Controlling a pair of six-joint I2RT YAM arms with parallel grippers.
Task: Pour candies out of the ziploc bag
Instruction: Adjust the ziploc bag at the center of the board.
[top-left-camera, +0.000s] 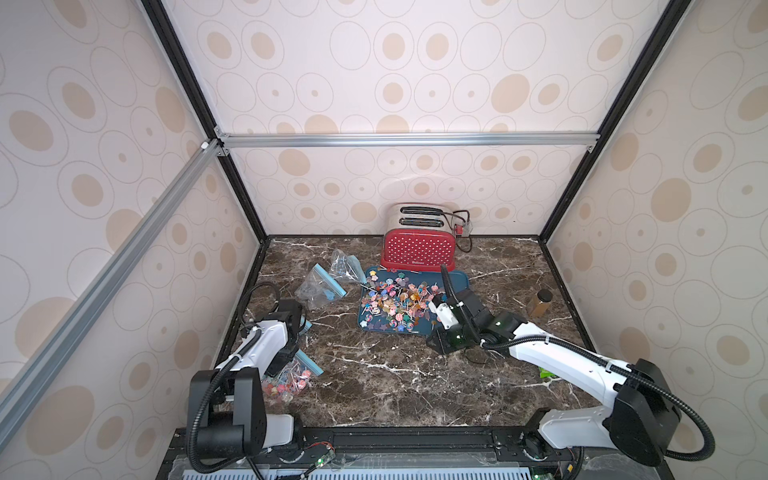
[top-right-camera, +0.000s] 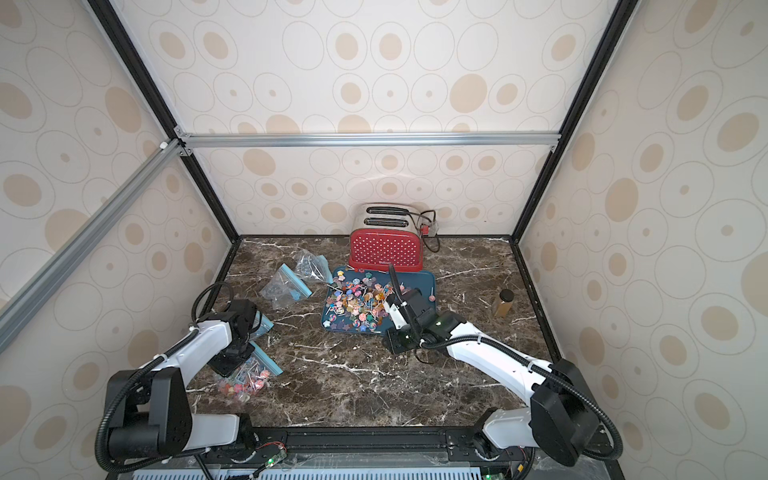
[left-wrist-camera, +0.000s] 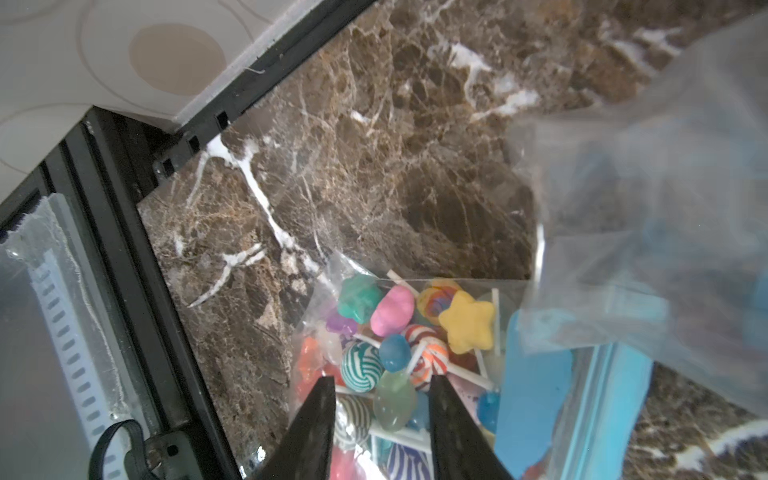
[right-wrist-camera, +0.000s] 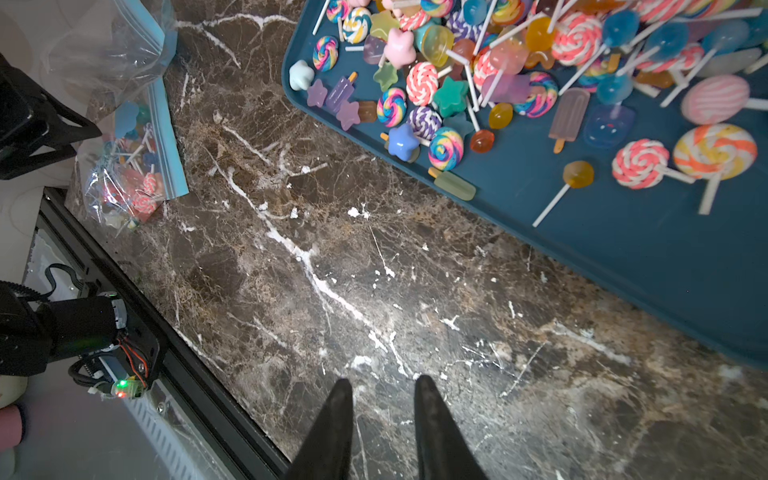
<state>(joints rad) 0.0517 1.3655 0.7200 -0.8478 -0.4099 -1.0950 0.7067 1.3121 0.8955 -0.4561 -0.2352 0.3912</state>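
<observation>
1. Left wrist view first: the left tool (left-wrist-camera: 382, 386) has its two black tips partly apart, right down at a ziploc bag (left-wrist-camera: 332, 291) stuffed with candies (left-wrist-camera: 467, 320). I honestly can't tell whether it's pinching the plastic or only sitting on it.
2. Same view, some blurry clear plastic (left-wrist-camera: 665, 208) with blue in it hangs close to the lens. I can't tell if that's a separate bag.
3. Right tool (right-wrist-camera: 384, 380): tips partly apart, nothing between them, over the bare brown marble surface (right-wrist-camera: 374, 270), near a corner of the tray (right-wrist-camera: 623, 257).
4. Counts: one dark blue tray, carrying way too many loose candies (top-left-camera: 395, 303) to count. It's dozens: swirly lollipops on white sticks, stars, a few ice-lolly shapes.
5. Bags: in both top views the filled ziploc bag lies by the left arm, at the front left of the surface. Two crumpled bags (top-left-camera: 320, 286) that look about empty (blue zip strips) lie just left of the tray.
6. One red toaster (top-left-camera: 417, 249) with white dots and two slots stands behind the tray. One bottle (top-left-camera: 540, 302) with amber contents and a dark cap stands well to the right.
7. Writing: a small white word on the toaster's front, too tiny to read. No readable labels elsewhere.
</observation>
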